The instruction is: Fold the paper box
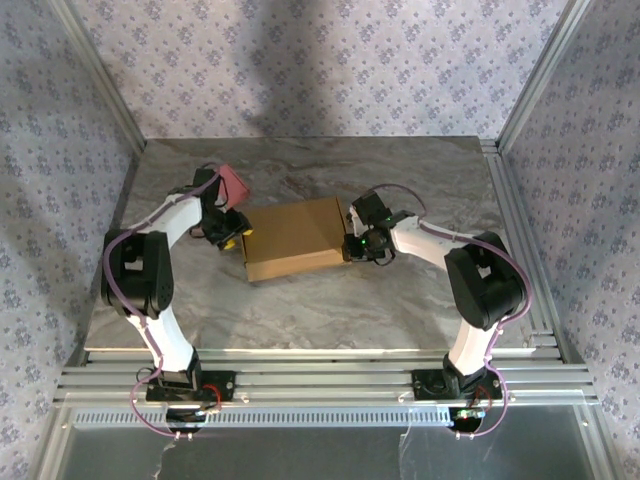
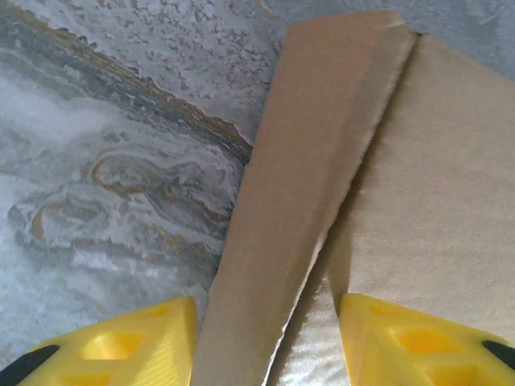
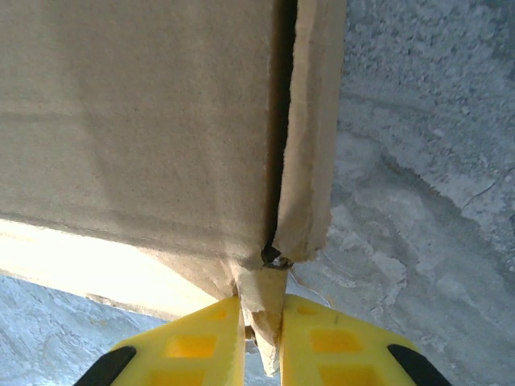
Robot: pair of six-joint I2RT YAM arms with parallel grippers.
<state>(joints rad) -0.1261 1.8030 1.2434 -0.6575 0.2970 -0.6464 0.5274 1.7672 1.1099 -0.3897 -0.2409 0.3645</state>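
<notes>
The paper box [image 1: 295, 238] is a flat brown cardboard rectangle lying in the middle of the table. At its left edge is my left gripper [image 1: 230, 238]. In the left wrist view, the left gripper [image 2: 265, 314] is open. Its yellow fingers [image 2: 129, 346] straddle a raised side flap [image 2: 298, 201] without clamping it, next to the box's top panel [image 2: 442, 201]. At the box's right edge, my right gripper [image 1: 352, 245] is shut. In the right wrist view, the right gripper [image 3: 261, 310] pinches a torn cardboard tab at the corner of the box [image 3: 137, 121].
A pink flat rectangle [image 1: 235, 183] stands tilted behind the left arm's wrist, close to the box's back left corner. The marble-patterned tabletop [image 1: 420, 180] spreads around the box. Metal frame rails [image 1: 520, 250] run along the table's right side and front.
</notes>
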